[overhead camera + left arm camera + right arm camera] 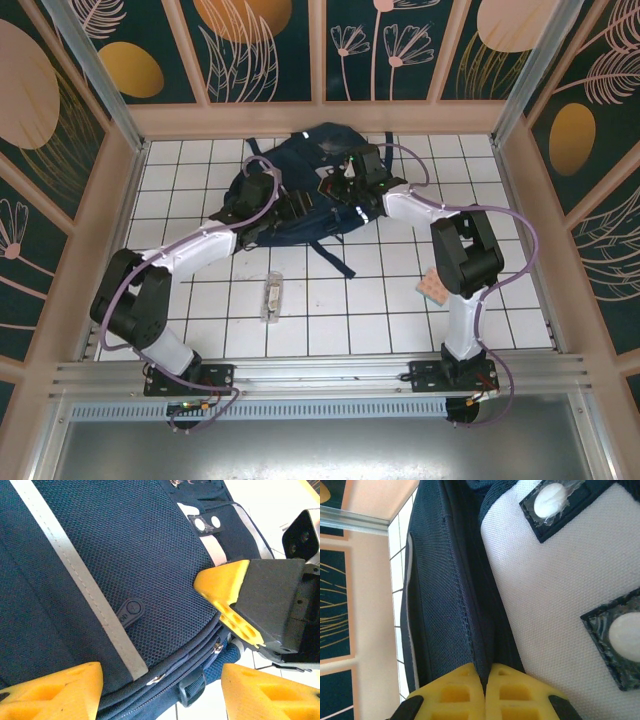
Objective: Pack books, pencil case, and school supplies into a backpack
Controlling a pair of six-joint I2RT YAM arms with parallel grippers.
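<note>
At the far middle of the tiled counter (350, 315) lies the navy backpack (312, 143), and I have both arms stretched out onto it. My right fingers (455, 695) are clenched together, with a fold of the dark fabric at a stitched seam running into the pinch between them; just beside it is a pale patch (555, 585) with round white studs. My left fingers (60, 695) stand apart and released, hanging over the mesh panel (150, 545) crossed by a white stripe (85, 587), with nothing gripped between them. From the left wrist view I see one yellow tip of the right fingers close by, at the backpack's edge. Nearer to me, a narrow clear box (271, 297) lies alone on the tiles, well apart from the backpack, and a pink dotted pad (433, 288) lies just beside the right arm.
</note>
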